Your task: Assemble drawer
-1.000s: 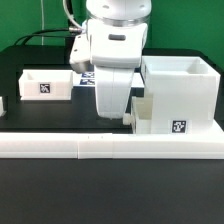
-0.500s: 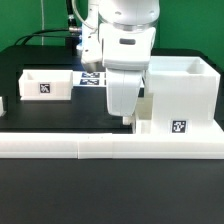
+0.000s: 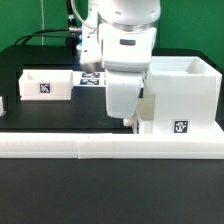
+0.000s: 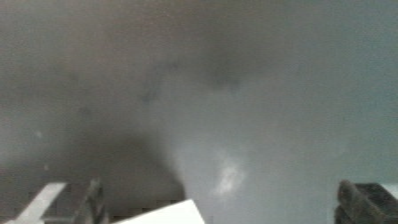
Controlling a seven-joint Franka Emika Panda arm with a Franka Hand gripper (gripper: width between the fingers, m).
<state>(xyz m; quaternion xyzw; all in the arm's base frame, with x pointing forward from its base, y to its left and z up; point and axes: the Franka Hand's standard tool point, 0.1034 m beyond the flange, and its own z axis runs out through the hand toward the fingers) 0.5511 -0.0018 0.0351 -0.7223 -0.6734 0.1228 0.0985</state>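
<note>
The drawer's large white housing (image 3: 182, 90) stands at the exterior view's right, with a tag low on its front. One small tagged tray (image 3: 45, 84) sits at the left. A second small white part (image 3: 146, 112) sticks out of the housing's left side. My gripper (image 3: 129, 121) hangs low, right beside that part; its fingertips are mostly hidden there. In the blurred wrist view my gripper (image 4: 217, 192) has its two dark fingers (image 4: 63, 203) wide apart. Only a white corner (image 4: 169, 213) shows between them, gripped by neither.
A long low white border wall (image 3: 100, 148) runs along the front. The marker board (image 3: 89, 78) lies behind the arm. Another white piece (image 3: 2, 104) shows at the far left edge. Dark cables trail at the back left.
The arm has shifted to the exterior view's right, toward the housing, over the last second. It has hardly moved in the last half second.
</note>
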